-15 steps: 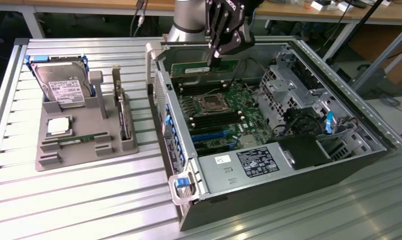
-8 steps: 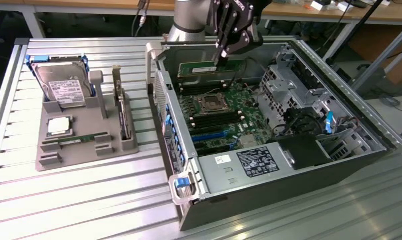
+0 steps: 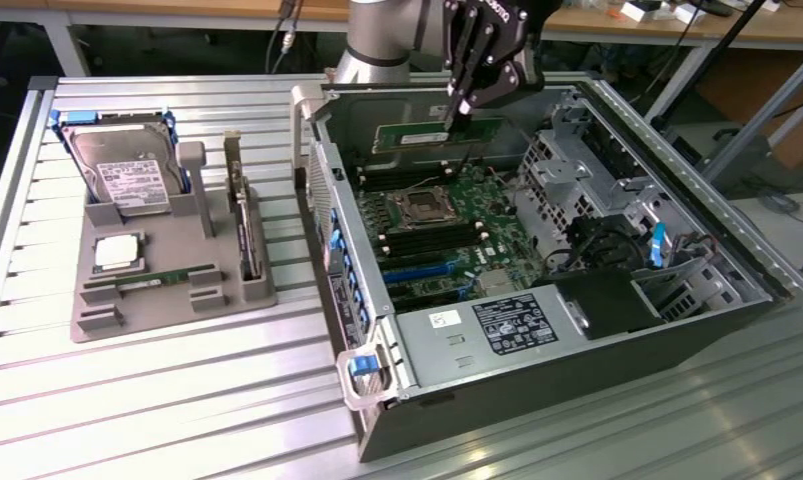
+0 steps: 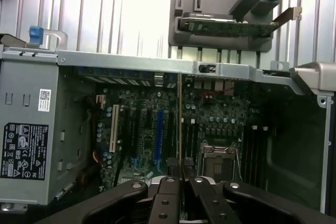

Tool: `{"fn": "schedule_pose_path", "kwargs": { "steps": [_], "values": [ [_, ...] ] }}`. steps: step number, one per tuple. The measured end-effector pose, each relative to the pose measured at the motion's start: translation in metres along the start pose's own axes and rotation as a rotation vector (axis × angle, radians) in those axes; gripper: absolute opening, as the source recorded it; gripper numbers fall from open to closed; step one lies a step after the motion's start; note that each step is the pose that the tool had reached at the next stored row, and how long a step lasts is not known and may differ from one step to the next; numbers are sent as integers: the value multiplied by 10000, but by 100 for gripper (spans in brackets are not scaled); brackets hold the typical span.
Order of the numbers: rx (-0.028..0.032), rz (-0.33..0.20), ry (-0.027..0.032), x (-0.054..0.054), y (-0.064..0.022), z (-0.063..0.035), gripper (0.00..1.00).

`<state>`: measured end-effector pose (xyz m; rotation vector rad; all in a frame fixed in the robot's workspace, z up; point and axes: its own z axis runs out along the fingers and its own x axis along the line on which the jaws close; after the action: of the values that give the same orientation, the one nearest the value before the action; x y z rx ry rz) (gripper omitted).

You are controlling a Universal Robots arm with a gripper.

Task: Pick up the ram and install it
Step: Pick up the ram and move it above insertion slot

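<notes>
Slatted aluminium table (image 3: 174,400) fills the exterior view, and on it lies an open computer case (image 3: 508,430) with its side panel off. At the exterior view's left sits a grey holder (image 3: 174,310), just beside the case. Inside the case the motherboard (image 3: 455,250) lies face up, its processor socket (image 3: 419,208) near the middle. The holder carries a hard drive (image 3: 132,180), an expansion card (image 3: 245,235) standing on edge, and a square silver CPU chip (image 3: 118,252).

The arm (image 3: 374,40) reaches down into the far end of the case. Its gripper (image 3: 461,108) is pinching the ram (image 3: 421,137) by the upper edge. The stick is held on edge above the motherboard, beside the socket. It does not touch a slot. In the wrist view the ram (image 4: 180,119) shows edge-on as a thin line between the fingers (image 4: 170,166).
</notes>
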<state>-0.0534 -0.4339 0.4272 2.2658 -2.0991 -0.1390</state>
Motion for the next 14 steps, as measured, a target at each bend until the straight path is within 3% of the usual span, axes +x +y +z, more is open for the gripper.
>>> {"fn": "schedule_pose_path", "kwargs": {
  "steps": [14],
  "values": [
    [-53, -1, -14, 22, -291, -29, 13]
  ]
}}
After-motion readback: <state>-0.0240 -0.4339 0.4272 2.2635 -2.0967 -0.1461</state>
